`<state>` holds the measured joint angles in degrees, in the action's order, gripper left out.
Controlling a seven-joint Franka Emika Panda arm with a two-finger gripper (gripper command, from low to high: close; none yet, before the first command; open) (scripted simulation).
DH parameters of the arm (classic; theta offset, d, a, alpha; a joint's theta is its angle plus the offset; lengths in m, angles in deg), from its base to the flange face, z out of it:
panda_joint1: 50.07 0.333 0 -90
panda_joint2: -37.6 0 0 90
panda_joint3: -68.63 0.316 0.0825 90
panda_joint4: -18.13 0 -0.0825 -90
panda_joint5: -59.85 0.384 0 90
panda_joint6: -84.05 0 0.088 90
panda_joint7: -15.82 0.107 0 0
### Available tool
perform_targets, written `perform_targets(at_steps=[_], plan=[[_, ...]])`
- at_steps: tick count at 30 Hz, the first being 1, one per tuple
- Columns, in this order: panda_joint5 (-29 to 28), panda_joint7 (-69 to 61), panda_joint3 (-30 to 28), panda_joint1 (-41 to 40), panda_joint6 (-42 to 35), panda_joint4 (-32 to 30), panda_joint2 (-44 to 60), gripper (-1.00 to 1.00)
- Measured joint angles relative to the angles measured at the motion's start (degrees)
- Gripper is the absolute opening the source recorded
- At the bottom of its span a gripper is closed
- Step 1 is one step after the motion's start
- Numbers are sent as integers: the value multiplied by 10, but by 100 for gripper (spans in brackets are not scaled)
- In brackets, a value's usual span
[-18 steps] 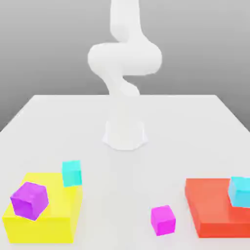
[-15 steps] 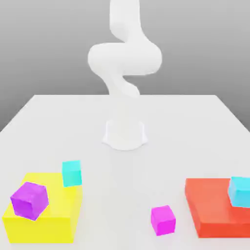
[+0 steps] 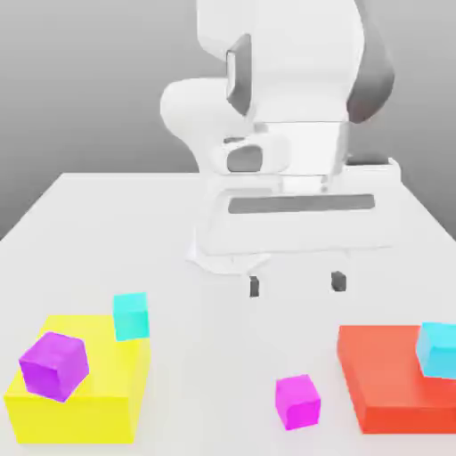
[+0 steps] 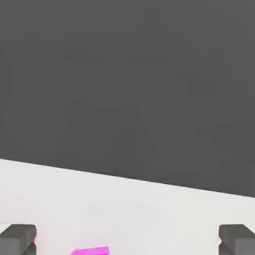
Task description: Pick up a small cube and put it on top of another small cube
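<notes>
above table (image 3: 89, 223), newly arrived fingers (image 3: 255, 286)

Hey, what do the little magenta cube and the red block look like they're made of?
Magenta cube: looks like smooth matte plastic, since its faces are flat, uniform and unmarked, though as a render it has no real texture to confirm that. Red block: the same plain, even finish with no grain or gloss, so possibly plastic or painted foam.

Magenta cube (image 3: 297, 402): smooth, matt, plain. Cyan cube (image 3: 440, 349): smooth, matt. Bench (image 3: 107, 232): white, matt, untextured. Arm shell (image 3: 285, 71): smooth white plastic look.
</notes>
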<state>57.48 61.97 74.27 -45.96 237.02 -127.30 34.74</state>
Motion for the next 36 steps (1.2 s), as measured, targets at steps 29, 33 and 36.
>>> perform_targets(at_steps=[29, 33, 36], plan=[[10, 62, 51, 84, -20, 8, 92, -100], [19, 130, 94, 167, -106, 58, 55, -100], [5, 167, 98, 187, -102, 71, 74, -100]])
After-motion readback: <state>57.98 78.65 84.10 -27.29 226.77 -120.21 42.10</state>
